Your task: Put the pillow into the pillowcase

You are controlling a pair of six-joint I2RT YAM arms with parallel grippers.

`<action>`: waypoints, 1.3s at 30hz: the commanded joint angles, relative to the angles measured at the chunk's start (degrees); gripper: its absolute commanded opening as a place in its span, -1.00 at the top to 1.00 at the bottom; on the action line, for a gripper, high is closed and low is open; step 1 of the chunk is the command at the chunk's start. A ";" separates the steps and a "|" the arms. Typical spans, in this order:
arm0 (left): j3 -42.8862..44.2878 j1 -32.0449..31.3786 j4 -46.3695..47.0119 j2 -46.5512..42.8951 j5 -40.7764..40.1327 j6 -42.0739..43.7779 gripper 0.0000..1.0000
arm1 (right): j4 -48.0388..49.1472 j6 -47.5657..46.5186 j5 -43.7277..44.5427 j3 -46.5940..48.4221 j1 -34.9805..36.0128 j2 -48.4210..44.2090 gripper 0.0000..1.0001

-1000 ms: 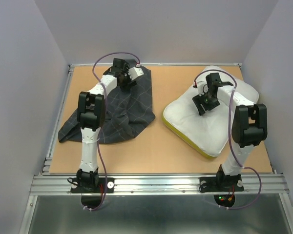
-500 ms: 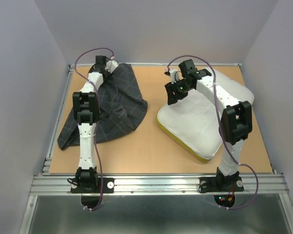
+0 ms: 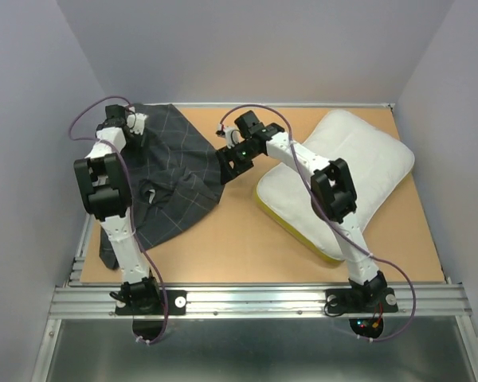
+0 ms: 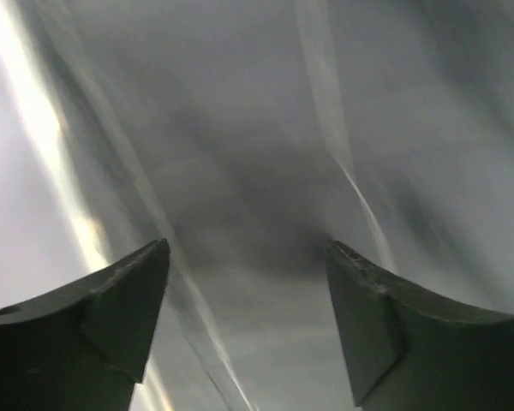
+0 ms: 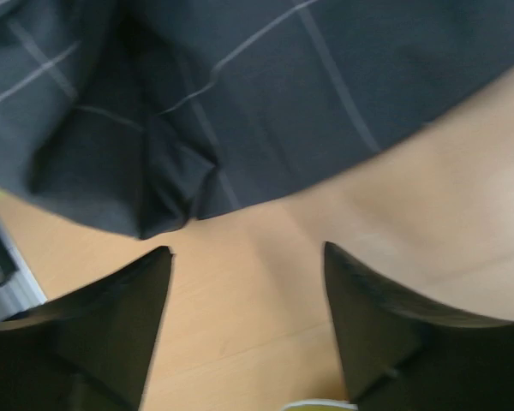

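Desk (image 3: pixel 247 239): tan board, walled on three sides, carrying both task things with a strip of bare board between them.
Pillow (image 3: pixel 374 167): lies flat on the right half, outside the pillowcase. Its long axis runs from near-centre to the far right corner, and the yellow band shows along its near edge.
Pillowcase (image 3: pixel 175 175): rumpled on the left half, with its long axis running from the far-left corner down to the near-left edge. I cannot tell which end is the mouth.
Left arm (image 3: pixel 103 183): stretched to the far-left corner, over the pillowcase's far end.
Right arm (image 3: pixel 334 191): reaches leftward across the pillow's far-left corner to the pillowcase's right edge.
Left jaws: wide apart. The wrist view is blurred grey, and nothing shows clamped between them.
Right jaws: wide apart and empty, low over bare desk, with a folded hem of the pillowcase (image 5: pixel 283 94) just beyond the tips.
Key relation: the cloth edge lies straight ahead of the right jaws, and the pillow lies behind them to the right. Each arm is near a different part of the pillowcase, and neither is placed to grip the pillow.
In the way: nothing lies between the right jaws and the hem. The creases probably hide the opening.
Step, as a guess: grip the pillowcase at two points to open it, so the task is at an early stage.
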 commanded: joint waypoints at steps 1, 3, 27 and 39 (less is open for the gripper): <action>-8.70 -1.66 -0.74 -16.67 17.72 2.50 -0.79 | 2.23 0.36 -14.28 2.60 0.76 -2.42 -0.62; -10.63 -1.58 -3.46 -19.25 20.81 3.91 -0.81 | 2.32 -3.49 -15.71 0.41 2.60 -5.32 -0.96; -35.07 3.61 -4.18 -37.02 23.54 21.67 -0.55 | 12.59 -25.21 25.76 -14.90 -0.10 -13.33 0.99; -25.23 -8.67 4.53 -28.83 26.87 9.38 -0.63 | 15.77 -28.13 37.99 -5.92 -4.42 -11.74 -0.82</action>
